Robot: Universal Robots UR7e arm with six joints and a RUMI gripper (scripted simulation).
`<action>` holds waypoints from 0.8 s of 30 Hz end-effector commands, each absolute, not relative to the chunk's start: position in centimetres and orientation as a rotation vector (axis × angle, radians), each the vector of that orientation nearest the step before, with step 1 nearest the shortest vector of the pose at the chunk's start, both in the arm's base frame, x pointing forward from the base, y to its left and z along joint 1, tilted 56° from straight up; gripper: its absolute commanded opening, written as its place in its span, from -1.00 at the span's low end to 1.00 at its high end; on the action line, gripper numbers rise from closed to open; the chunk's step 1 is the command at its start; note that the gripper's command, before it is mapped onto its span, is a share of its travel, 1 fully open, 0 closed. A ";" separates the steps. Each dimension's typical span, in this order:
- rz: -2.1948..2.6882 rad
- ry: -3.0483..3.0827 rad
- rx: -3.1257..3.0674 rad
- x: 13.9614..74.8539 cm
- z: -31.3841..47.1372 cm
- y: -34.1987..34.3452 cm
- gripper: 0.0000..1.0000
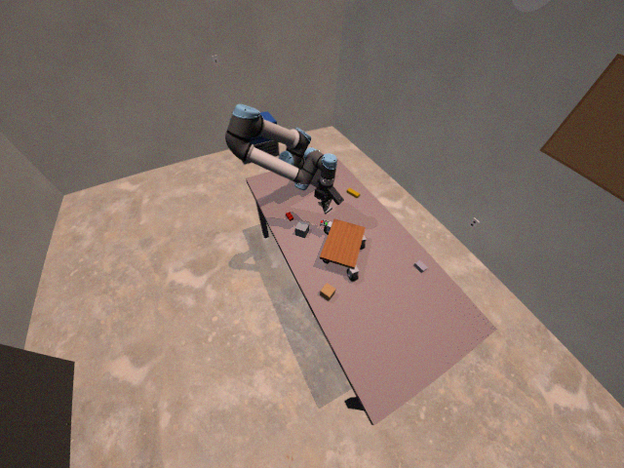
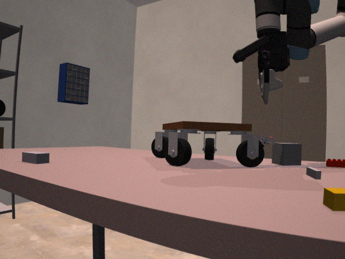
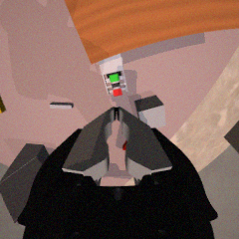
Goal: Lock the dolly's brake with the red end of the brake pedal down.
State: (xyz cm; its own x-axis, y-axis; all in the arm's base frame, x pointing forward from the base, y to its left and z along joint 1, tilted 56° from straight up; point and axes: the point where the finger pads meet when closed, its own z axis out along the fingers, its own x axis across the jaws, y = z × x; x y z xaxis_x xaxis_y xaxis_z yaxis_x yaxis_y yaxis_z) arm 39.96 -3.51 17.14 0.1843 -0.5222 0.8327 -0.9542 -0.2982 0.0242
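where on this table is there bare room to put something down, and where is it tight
Bare: the long stretch from the orange cube and grey tile to the table's far corner. Crowded: beside the dolly, where the grey block, red brick and shut gripper gather.
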 end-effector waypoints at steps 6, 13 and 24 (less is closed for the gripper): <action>0.855 -1.029 2.063 40.1 16.8 -3.7 -1.00; 0.707 -0.707 2.144 40.0 16.5 -4.0 -1.00; 0.520 -0.321 2.190 39.8 16.2 -4.4 -1.00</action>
